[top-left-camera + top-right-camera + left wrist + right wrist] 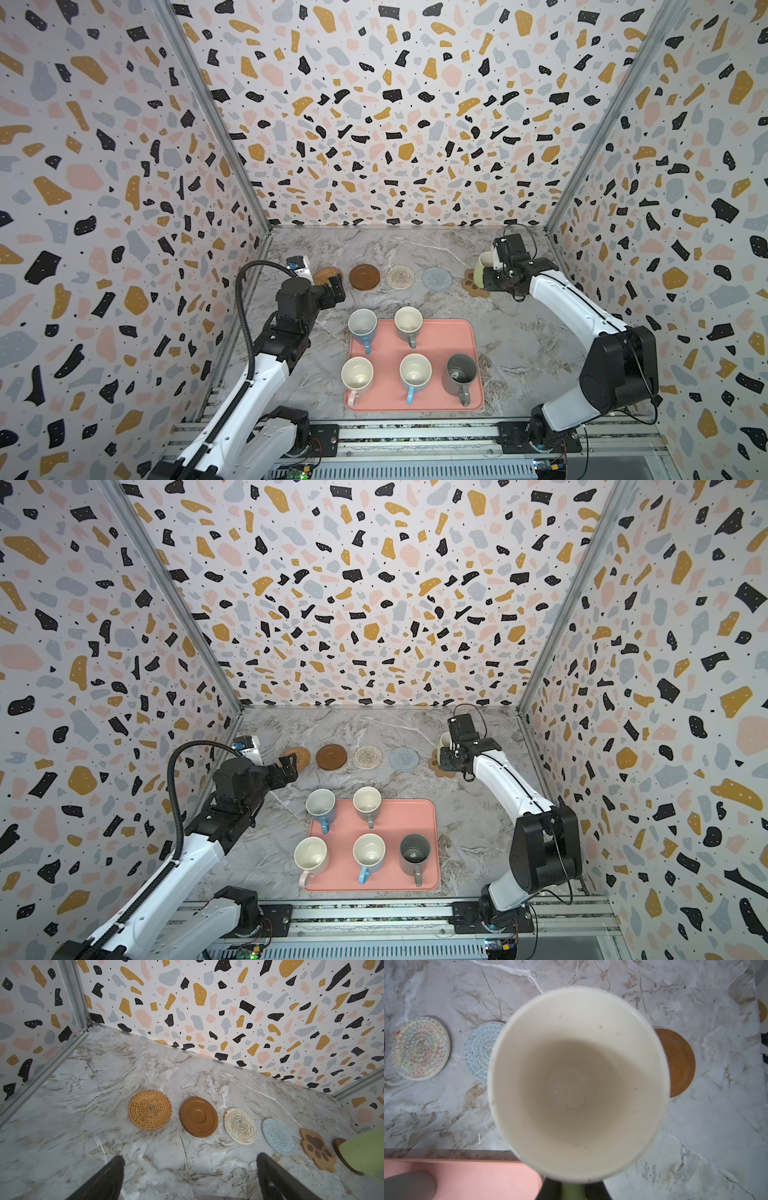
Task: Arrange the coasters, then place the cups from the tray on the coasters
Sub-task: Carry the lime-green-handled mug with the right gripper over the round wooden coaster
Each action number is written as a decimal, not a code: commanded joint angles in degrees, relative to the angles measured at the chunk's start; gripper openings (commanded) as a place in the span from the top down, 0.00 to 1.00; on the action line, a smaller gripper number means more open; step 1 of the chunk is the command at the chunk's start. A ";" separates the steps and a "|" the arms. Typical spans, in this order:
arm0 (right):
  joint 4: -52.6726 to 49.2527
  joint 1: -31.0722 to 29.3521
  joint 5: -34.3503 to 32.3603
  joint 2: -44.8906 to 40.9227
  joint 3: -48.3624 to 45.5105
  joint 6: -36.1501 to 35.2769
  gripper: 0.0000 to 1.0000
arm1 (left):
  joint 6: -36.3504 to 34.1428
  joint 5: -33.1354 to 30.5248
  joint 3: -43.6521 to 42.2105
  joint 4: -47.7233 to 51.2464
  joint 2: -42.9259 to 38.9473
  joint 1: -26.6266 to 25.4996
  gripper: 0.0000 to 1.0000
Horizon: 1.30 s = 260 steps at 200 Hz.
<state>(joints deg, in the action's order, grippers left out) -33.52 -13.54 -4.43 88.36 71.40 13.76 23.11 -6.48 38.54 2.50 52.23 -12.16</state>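
The green cup [482, 270] is gripped by its handle in the right gripper [494, 272] over the paw coaster [478, 291], seemingly for lowering squarely; the left gripper [189, 1178] is open, empty.

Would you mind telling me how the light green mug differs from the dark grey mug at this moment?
The light green mug is held by the right gripper at the right end of the coaster row; the dark grey mug stands free on the tray. The light green mug is cream inside; the dark grey mug is dark inside too. Both are upright, mouths up.
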 commanded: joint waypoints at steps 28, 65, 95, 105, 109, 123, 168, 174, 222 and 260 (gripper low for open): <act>6.31 9.41 7.20 -2.53 1.14 -10.85 0.98 | -1.38 -2.77 -0.82 0.13 -1.95 -0.23 0.00; 6.97 16.23 11.31 1.24 2.79 -17.80 0.98 | 0.26 -3.63 -1.13 0.04 -3.36 -0.22 0.00; 6.89 17.80 10.70 4.85 4.21 -22.91 0.99 | 0.69 -3.65 -0.62 0.00 -3.61 -0.23 0.00; 6.50 18.18 10.49 6.17 4.98 -23.95 0.98 | 0.70 -3.81 -0.68 -0.17 -3.63 -0.23 0.00; 6.40 18.35 10.51 6.61 5.31 -24.29 0.99 | 0.77 -3.85 -0.72 -0.26 -3.66 -0.23 0.00; 6.10 18.88 10.82 8.00 6.39 -24.60 0.98 | 0.71 -3.95 -0.72 -0.29 -3.71 -0.22 0.00; 6.40 19.29 9.45 10.51 8.41 -25.09 0.98 | 0.52 -4.23 -0.93 -0.22 -3.73 -0.23 0.00; 6.32 19.32 9.19 10.70 8.51 -25.18 0.99 | 0.53 -4.24 -0.97 -0.30 -3.74 -0.23 0.00; 6.82 20.21 8.63 11.88 8.57 -25.45 0.99 | 0.36 -4.15 -1.08 -0.59 -3.58 -0.23 0.01; 7.53 21.37 8.58 12.26 8.28 -25.45 0.99 | -0.03 -4.46 -1.02 -0.21 -3.71 -0.23 0.01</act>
<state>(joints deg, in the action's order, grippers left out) -29.10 6.87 4.43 101.82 76.99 -10.90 23.53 -9.96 37.95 2.98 49.28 -12.19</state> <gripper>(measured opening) 0.168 0.996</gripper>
